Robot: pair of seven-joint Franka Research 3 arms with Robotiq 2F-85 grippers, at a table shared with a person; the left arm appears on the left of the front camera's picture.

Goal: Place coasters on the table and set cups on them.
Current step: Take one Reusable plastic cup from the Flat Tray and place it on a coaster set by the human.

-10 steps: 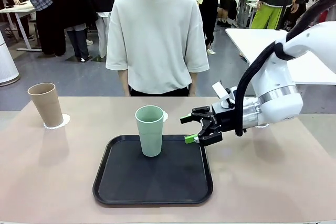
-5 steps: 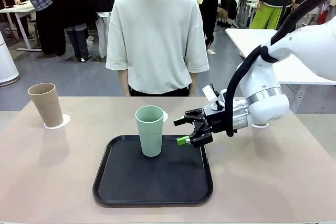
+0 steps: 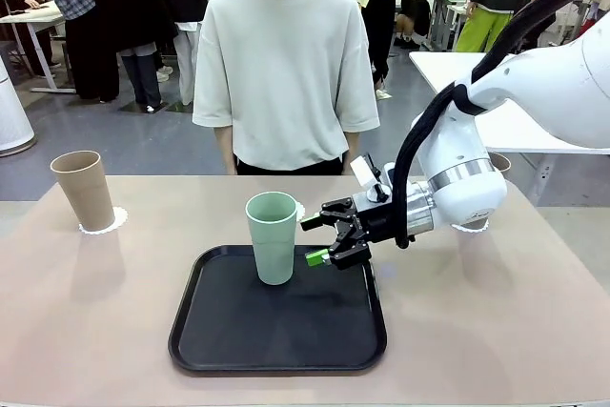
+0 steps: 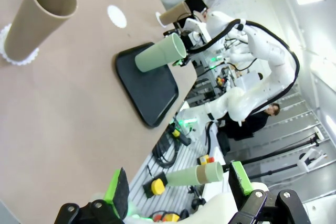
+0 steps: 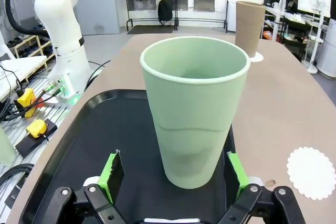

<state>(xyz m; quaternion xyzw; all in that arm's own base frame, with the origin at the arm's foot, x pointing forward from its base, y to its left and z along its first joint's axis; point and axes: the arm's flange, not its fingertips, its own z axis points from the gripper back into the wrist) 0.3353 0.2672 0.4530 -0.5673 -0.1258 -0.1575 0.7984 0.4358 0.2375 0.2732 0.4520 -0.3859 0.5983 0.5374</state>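
Right tool (image 3: pixel 318 240) open, beside green cup (image 3: pixel 273 237) on black tray (image 3: pixel 219 340); left tool (image 4: pixel 178 190) open; brown cup (image 3: pixel 83 190) on coaster (image 3: pixel 117 224); empty coaster (image 5: pixel 311 172) on tabletop (image 3: pixel 496 331) awaits green cup.

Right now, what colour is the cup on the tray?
Pale mint green cup; clearest in the right wrist view.

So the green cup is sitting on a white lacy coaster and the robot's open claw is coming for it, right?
Not quite. The green cup sits on the black tray, as the front view shows; a bare coaster lies beside the tray. The open right gripper is indeed near it.
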